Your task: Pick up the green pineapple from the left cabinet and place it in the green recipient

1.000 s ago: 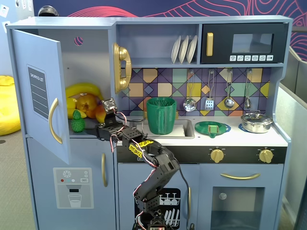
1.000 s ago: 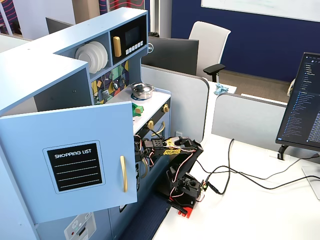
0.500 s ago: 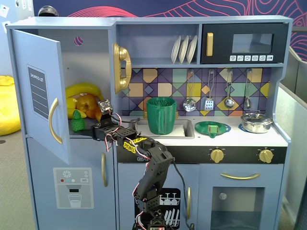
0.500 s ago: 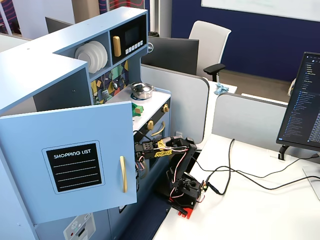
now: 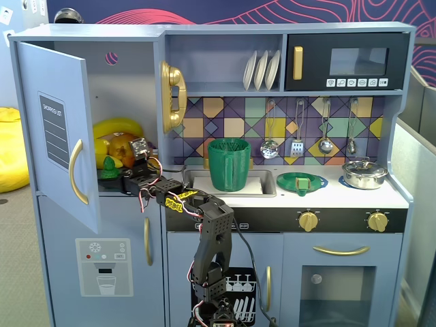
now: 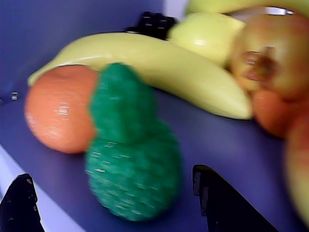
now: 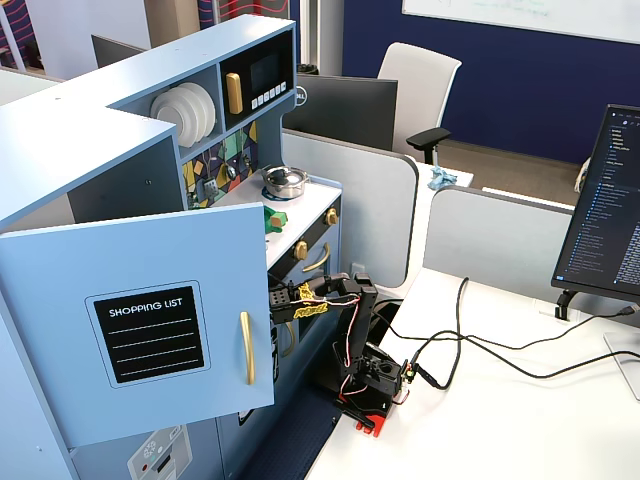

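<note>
The green pineapple [image 6: 133,164] stands upright on the shelf of the left cabinet [image 5: 61,136], whose door is swung open. In a fixed view it shows as a small green shape [image 5: 109,163] in front of the fruit. My gripper [image 6: 111,174] is open, with one black finger [image 6: 19,203] on each side of the pineapple's near part, not touching it. In a fixed view the gripper [image 5: 119,178] reaches into the cabinet at shelf height. The green recipient [image 5: 229,163] stands in the sink, to the right of the cabinet. In the other fixed view the open door [image 7: 140,320] hides my fingertips.
An orange [image 6: 58,108] touches the pineapple's left side; a banana [image 6: 159,67], a lemon [image 6: 207,31] and an apple [image 6: 270,53] lie behind. A flat green dish [image 5: 301,182] and a silver pot [image 5: 363,174] sit on the counter. The microwave [image 5: 347,61] is top right.
</note>
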You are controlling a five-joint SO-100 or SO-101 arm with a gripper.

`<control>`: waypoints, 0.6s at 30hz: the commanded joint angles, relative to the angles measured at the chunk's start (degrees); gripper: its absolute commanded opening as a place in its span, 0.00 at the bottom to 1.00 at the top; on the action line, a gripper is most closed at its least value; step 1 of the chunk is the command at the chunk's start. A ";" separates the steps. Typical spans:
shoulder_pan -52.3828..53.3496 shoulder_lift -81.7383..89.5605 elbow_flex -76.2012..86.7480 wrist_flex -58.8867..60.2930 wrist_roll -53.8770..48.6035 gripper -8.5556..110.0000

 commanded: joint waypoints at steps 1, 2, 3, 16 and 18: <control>-1.14 -0.18 -4.83 -2.46 -0.26 0.38; -1.14 -0.53 -4.83 -2.55 -0.62 0.38; -1.14 -0.97 -5.01 -2.72 -0.79 0.38; 0.62 -8.70 -11.34 -5.10 -2.02 0.38; 0.62 -9.40 -11.69 -5.54 -2.11 0.38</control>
